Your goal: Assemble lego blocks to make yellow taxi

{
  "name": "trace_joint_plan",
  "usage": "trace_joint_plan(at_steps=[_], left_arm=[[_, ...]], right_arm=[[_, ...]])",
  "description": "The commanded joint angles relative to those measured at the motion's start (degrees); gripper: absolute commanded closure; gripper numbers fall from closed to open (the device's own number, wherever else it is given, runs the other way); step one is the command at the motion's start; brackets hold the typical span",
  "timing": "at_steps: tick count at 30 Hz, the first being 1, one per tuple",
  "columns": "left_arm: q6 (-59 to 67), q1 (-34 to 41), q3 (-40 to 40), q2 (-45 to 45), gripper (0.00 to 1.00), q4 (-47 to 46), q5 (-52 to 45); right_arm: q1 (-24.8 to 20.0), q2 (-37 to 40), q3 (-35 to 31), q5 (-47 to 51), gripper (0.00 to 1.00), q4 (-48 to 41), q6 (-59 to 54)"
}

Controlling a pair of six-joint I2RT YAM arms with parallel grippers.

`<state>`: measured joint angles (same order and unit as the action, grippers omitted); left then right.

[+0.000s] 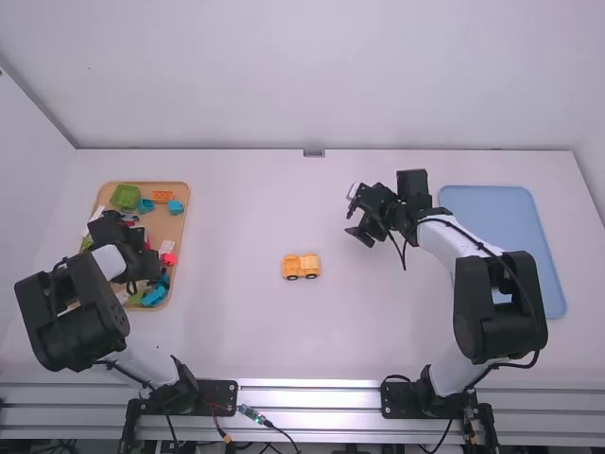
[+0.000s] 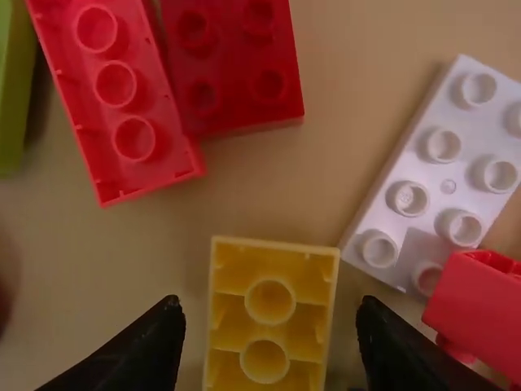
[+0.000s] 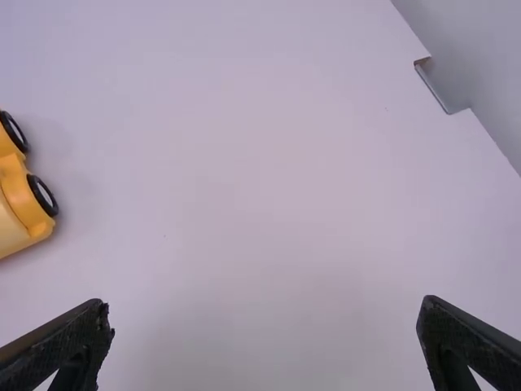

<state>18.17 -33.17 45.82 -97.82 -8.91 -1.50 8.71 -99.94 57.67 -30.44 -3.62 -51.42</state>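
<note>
The car [image 1: 308, 264] is orange-yellow, its wheels [image 3: 43, 195] black and white, the tray [image 1: 501, 203] tan.

The high view looks forward and down from above and behind the left arm [image 1: 71, 322] and right arm [image 1: 501, 303], far enough back to take in most of the desk [image 1: 246, 218]. The left wrist view looks down very near the tan tray [image 1: 184, 213], which the high view shares. The right wrist view faces the desk from farther off; it and the high view share the yellow vehicle [image 1: 292, 264] and the desk's far edge.
</note>
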Motion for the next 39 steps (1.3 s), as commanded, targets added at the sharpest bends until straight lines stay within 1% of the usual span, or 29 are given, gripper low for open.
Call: trace_joint_plan(at_steps=[1, 4, 12, 19, 25, 30, 39], left_arm=[[-1.0, -0.3, -0.2, -0.6, 0.43, -0.3, -0.9], [-1.0, -0.3, -0.2, -0.6, 0.45, -0.2, -0.9], [-1.0, -0.3, -0.2, -0.6, 0.48, -0.7, -1.2], [-1.0, -0.3, -2.3, -0.6, 0.46, 2.2, -1.0], [-1.0, -0.3, -2.3, -0.6, 0.46, 2.1, -1.2], [-1.1, -0.3, -2.4, -0.6, 0.52, 1.8, -1.2], [-1.6, -0.2, -2.4, -0.6, 0.57, 0.4, -0.9]], right_arm=[[-0.1, 1.6, -0.3, 0.3, 0.01, -0.1, 0.2], [0.0, 1.6, -0.3, 0.3, 0.01, -0.2, 0.2], [0.0, 1.6, -0.3, 0.3, 0.01, -0.3, 0.2], [-0.1, 1.6, -0.3, 0.3, 0.00, -0.3, 0.2], [0.0, 1.6, -0.3, 0.3, 0.01, -0.2, 0.2], [0.0, 1.6, -0.3, 0.3, 0.01, -0.3, 0.2], [-0.1, 1.6, -0.3, 0.3, 0.01, -0.3, 0.2]])
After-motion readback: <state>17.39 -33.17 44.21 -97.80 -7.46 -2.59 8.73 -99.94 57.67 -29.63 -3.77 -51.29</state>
